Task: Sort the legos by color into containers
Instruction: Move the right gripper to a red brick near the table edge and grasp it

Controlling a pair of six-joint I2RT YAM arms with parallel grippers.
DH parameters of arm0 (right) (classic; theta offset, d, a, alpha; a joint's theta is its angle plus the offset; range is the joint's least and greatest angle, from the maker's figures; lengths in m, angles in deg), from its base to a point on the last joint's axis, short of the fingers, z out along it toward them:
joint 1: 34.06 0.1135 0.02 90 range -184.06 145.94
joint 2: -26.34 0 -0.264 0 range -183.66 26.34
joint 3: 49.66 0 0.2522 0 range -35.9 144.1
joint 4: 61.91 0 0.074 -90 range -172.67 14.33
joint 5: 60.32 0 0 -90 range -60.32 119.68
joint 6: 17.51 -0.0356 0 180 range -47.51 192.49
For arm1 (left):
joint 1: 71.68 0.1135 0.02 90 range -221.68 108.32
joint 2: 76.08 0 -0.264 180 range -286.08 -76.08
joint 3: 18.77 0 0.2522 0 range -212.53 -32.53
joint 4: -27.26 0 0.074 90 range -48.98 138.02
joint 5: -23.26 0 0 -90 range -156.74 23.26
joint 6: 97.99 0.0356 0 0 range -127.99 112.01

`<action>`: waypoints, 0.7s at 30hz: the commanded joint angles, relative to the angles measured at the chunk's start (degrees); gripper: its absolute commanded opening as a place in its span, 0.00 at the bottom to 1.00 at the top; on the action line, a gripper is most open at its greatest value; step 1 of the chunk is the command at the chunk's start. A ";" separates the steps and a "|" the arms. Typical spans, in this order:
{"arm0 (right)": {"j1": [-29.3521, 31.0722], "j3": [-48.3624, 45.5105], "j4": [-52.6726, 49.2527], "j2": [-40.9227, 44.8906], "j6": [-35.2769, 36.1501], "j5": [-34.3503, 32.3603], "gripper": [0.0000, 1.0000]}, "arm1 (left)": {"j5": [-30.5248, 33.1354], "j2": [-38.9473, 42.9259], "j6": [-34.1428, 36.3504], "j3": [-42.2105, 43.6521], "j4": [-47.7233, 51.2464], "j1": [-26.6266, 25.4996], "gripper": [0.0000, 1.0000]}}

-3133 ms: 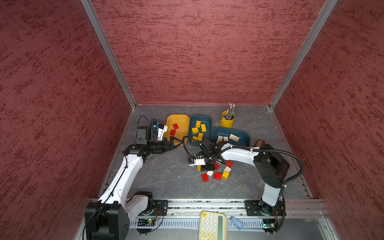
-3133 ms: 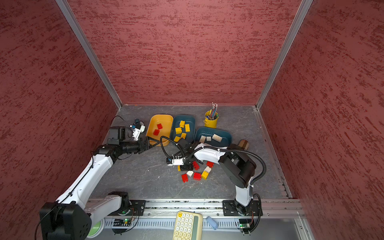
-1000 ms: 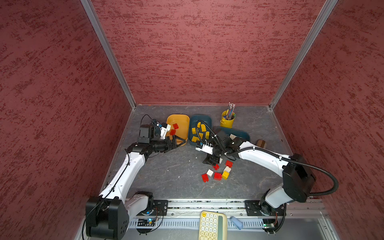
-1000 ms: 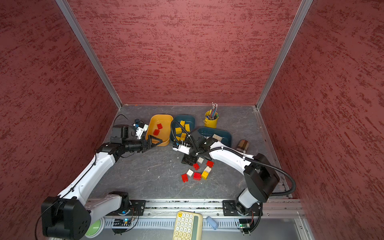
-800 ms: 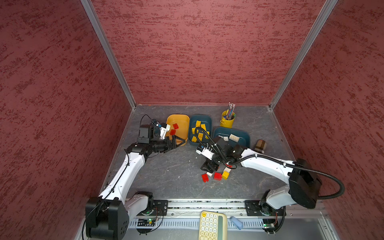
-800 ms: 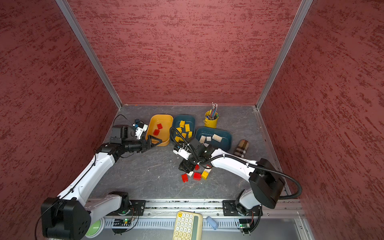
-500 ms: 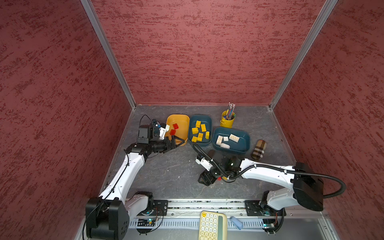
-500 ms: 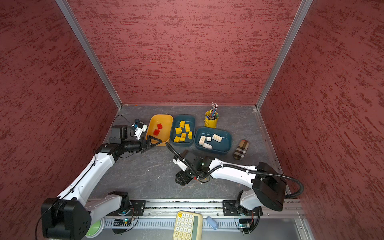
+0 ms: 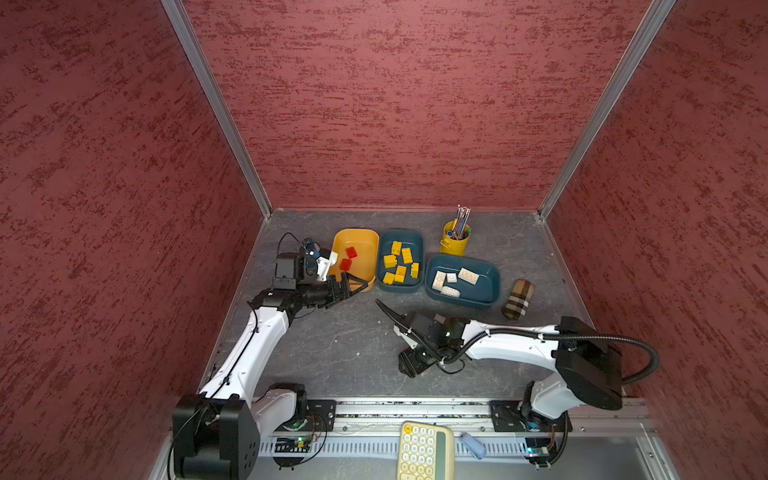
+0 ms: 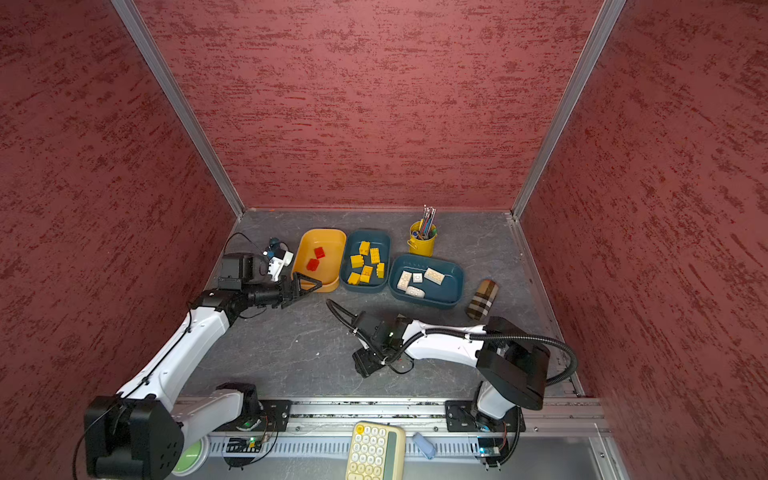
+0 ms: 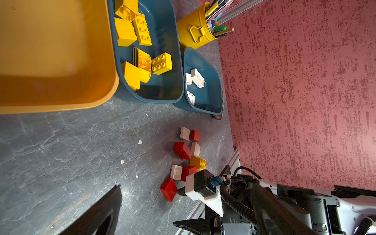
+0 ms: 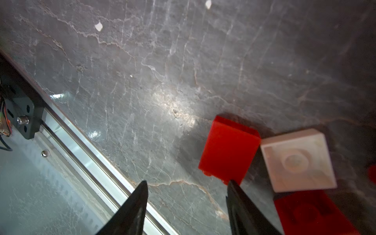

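Dark grey marbled tabletop (image 9: pixel 332 345) down there, and textured red walls (image 9: pixel 395 104) boxed it in on three sides, with aluminium posts (image 9: pixel 216 108) in the back corners and a metal rail (image 9: pixel 415 409) across the front. A cream calculator (image 9: pixel 426 451) sat out past the rail. Its key markings were too small to read, and so was the tiny print on the right arm in the left wrist view.

Along the back, the orange-yellow tub (image 9: pixel 363 243) held two red bricks (image 9: pixel 351 252). Just beside it, the first teal tub (image 9: pixel 411 239) carried six yellow bricks (image 9: pixel 390 261), and the second teal tub (image 9: pixel 484 291) had four cream bricks (image 9: pixel 468 275). A yellow pen cup (image 9: pixel 455 247) stood behind them, and a checked cylinder (image 9: pixel 517 299) lay on its side near the second tub.

The left gripper (image 9: pixel 357 286) hovered at the orange-yellow tub's near rim, jaws spread wide. The loose bricks (image 11: pixel 184 151), red, white and one yellow, lay huddled on the table under the right arm. The right gripper (image 12: pixel 186 187) hung low beside them, jaws apart with only bare table between. A loose red brick (image 12: pixel 227 150) sat at the tip of one finger, with a loose white brick (image 12: pixel 297 160) just beside it.
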 commanded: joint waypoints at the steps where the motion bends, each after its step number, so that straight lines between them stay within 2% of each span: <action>1: 0.30 1.83 -1.87 -2.70 -0.13 -3.53 0.62 | -1.12 0.59 1.17 0.50 -1.62 0.54 0.99; 11: 0.56 4.31 -5.59 0.95 0.21 -5.01 0.60 | -1.62 -0.29 1.16 0.48 -2.38 0.74 0.99; 21: 0.56 5.77 -5.50 -4.94 2.59 -6.39 0.58 | -1.69 -0.21 1.41 0.53 -2.24 0.80 0.99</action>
